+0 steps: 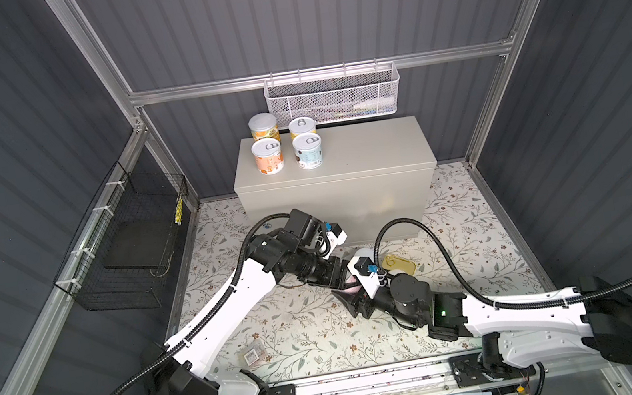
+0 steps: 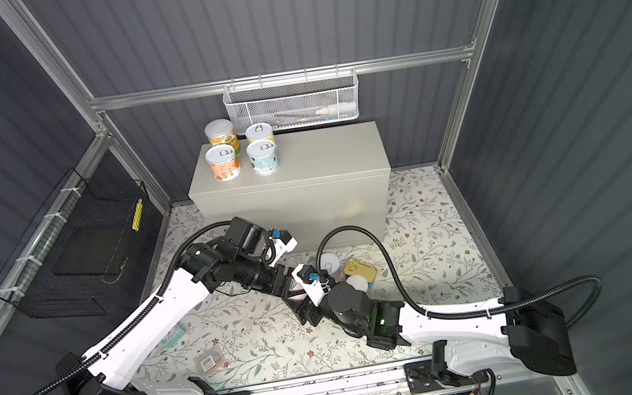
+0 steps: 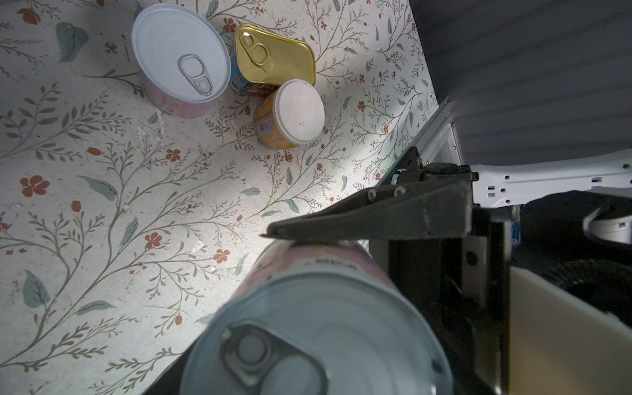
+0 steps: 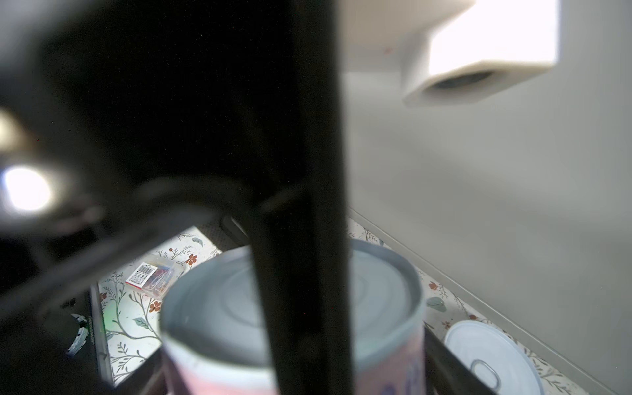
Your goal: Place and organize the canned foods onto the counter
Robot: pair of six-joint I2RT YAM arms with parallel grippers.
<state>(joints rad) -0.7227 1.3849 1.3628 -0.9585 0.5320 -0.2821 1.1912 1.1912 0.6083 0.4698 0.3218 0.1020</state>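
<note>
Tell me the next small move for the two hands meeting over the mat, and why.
Probably close the right hand firmly on the pink can before the left hand lets go. The left hand's finger presses on the can's side, holding it off the mat, and the right wrist view shows that can between the right hand's jaws, though contact there is unclear.

Four upright cans cluster at the left end of the beige counter.
</note>
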